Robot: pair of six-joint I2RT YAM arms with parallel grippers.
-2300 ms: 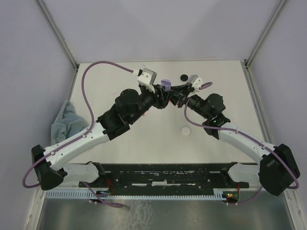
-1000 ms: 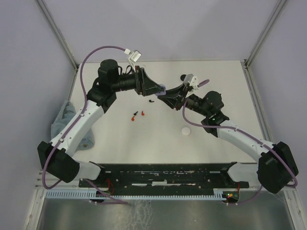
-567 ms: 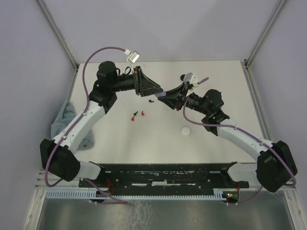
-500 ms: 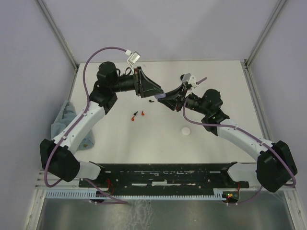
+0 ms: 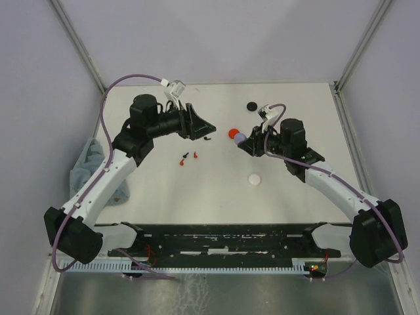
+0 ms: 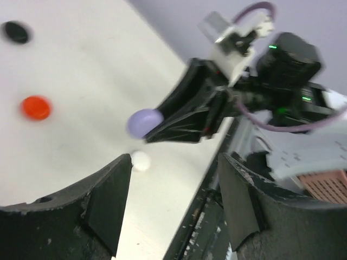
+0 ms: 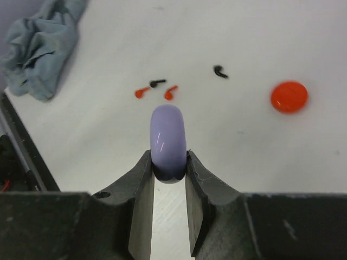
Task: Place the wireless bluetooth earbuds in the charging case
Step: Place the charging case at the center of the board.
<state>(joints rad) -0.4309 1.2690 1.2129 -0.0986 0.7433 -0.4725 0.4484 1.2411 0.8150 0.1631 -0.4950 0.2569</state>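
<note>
My right gripper (image 5: 241, 140) is shut on a closed lavender case (image 7: 168, 142), held edge-on above the table; the case also shows in the left wrist view (image 6: 144, 122). My left gripper (image 5: 207, 130) is open and empty, a short way left of it, jaws wide apart (image 6: 173, 200). Two red earbuds (image 7: 142, 92) (image 7: 171, 92) and a black earbud (image 7: 158, 83) lie together on the table; a second black earbud (image 7: 220, 71) lies near the left gripper's tips (image 5: 207, 138). No lavender or white earbuds show.
A red case (image 5: 232, 134) lies just left of the right gripper. A black case (image 5: 251, 105) lies at the back, a white case (image 5: 254, 178) nearer the front. A grey-blue cloth (image 5: 88, 167) lies at the left edge.
The two grippers, which met at the lavender case, have parted. The left has drawn back left, open. The right has swung right with the case, uncovering the red case.
</note>
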